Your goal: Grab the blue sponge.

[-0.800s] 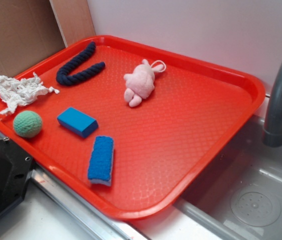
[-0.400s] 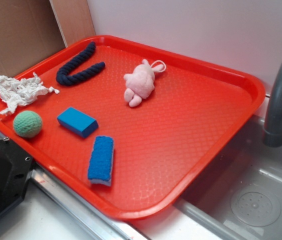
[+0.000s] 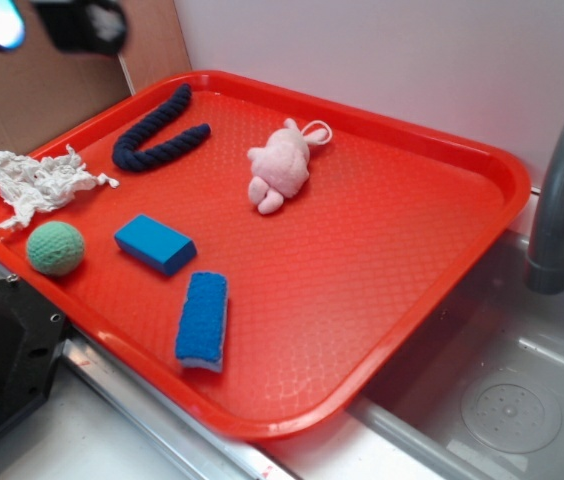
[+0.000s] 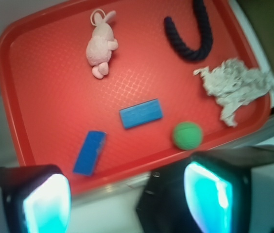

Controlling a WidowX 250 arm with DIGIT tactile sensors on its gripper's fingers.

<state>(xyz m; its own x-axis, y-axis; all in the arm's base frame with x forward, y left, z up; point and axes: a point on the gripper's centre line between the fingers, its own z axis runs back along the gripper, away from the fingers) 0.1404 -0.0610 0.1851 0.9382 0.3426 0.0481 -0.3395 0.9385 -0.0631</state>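
Observation:
The blue sponge lies flat near the front edge of the red tray, its fuzzy royal-blue top up and a pale layer underneath. In the wrist view the blue sponge sits near the tray's lower-left rim. My gripper shows blurred at the top left of the exterior view, high above and far from the sponge. From the wrist, the gripper is open, its two glowing fingertips wide apart with nothing between them.
On the tray are a smooth lighter-blue block, a green ball, a crumpled white rag, a dark rope and a pink plush bunny. A grey faucet and sink are on the right, a black box at the front left.
The gripper has come into the exterior view at the top left; it was out of view before. Nothing on the tray has moved.

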